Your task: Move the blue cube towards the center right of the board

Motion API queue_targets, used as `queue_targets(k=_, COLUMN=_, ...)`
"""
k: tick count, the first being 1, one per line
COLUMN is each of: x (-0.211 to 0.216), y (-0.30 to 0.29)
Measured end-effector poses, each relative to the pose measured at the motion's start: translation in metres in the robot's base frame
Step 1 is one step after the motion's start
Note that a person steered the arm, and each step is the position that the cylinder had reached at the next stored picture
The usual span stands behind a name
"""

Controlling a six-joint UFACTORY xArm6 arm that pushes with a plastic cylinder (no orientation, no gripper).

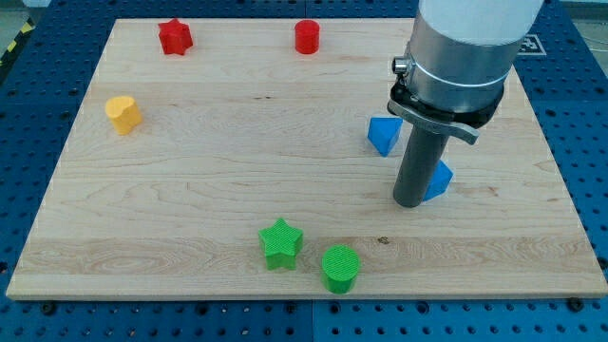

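Note:
Two blue blocks lie at the view's right of the wooden board (190, 190). One blue block (383, 134) with a pointed, wedge-like look sits just left of the rod's upper part. A second blue block (439, 180) is partly hidden behind the rod, showing on its right side; its shape is hard to make out. My tip (411, 202) rests on the board, touching or nearly touching that second blue block's left side, and below and to the right of the first blue block.
A red star (175, 36) and a red cylinder (307, 37) lie along the view's top. A yellow block (123, 114) is at the left. A green star (281, 243) and a green cylinder (340, 268) lie near the bottom edge.

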State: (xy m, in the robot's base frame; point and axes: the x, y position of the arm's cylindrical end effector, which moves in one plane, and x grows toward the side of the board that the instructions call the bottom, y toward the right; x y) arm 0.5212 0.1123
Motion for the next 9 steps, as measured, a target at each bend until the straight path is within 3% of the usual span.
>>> queue_targets(k=2, x=-0.03, y=0.019)
queue_targets(k=4, x=-0.009, y=0.033)
queue_targets(k=9, x=-0.024, y=0.106)
